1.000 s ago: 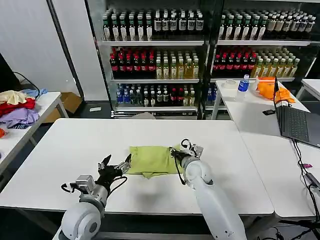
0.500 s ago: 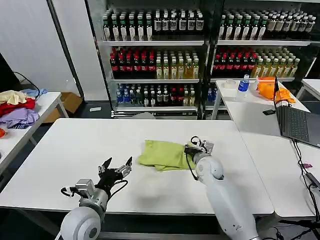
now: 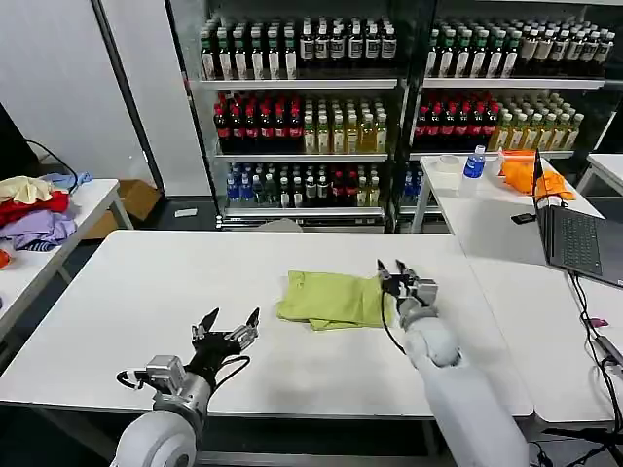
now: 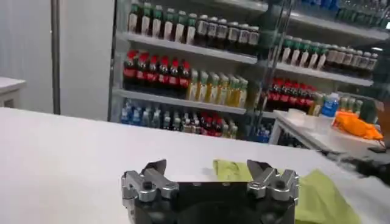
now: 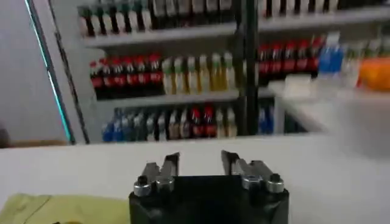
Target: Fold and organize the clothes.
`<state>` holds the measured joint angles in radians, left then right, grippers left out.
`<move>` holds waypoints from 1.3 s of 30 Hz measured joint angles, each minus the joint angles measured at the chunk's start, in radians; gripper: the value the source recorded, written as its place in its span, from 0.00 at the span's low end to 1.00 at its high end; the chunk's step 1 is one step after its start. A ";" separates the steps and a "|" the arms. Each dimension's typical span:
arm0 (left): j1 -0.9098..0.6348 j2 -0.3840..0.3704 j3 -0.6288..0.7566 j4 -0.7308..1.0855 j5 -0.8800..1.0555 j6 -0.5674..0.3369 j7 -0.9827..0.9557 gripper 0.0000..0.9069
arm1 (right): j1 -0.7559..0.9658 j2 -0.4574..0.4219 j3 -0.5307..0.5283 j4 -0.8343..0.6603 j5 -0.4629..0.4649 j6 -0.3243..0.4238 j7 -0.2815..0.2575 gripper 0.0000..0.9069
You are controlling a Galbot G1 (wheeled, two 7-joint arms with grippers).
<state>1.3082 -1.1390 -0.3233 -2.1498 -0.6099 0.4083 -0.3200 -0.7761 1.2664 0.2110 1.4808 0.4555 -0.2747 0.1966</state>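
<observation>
The clothes, a lime yellow-green T-shirt (image 3: 331, 300), lie folded into a compact bundle on the white table (image 3: 146, 282), right of centre. My right gripper (image 3: 394, 272) stands open just past the bundle's right edge, with nothing between its fingers. In the right wrist view that gripper (image 5: 200, 159) is open over bare table, and a corner of the T-shirt (image 5: 36, 208) shows off to one side. My left gripper (image 3: 226, 326) is open near the front edge, well short of the T-shirt. From the left wrist view, the left gripper (image 4: 207, 169) is open and the T-shirt (image 4: 320, 196) lies beyond it.
A side table on the left holds a red, purple and cream garment pile (image 3: 34, 209). The right-hand table carries a laptop (image 3: 576, 241), an orange cloth (image 3: 531, 175) and a water bottle (image 3: 474, 162). Drink coolers (image 3: 311, 117) line the back.
My right gripper dragged the folded T-shirt to the right across the table, then opened and came off its edge. My left gripper stayed near the front edge.
</observation>
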 measured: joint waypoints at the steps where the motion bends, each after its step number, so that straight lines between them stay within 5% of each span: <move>1: 0.006 0.000 -0.001 -0.005 0.005 -0.001 0.001 1.00 | -0.026 -0.011 0.009 0.028 -0.020 0.019 -0.004 1.00; 19: 0.110 0.024 -0.048 -0.093 0.090 -0.014 0.035 1.00 | -0.635 -0.060 0.300 0.563 -0.157 0.161 -0.075 1.00; 39: 0.160 0.034 -0.056 -0.137 0.148 -0.014 0.079 1.00 | -0.817 -0.076 0.398 0.732 -0.194 0.146 -0.084 1.00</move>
<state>1.4684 -1.1048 -0.3792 -2.2869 -0.4619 0.3946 -0.2407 -1.5930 1.1900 0.6087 2.2131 0.2617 -0.1290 0.1131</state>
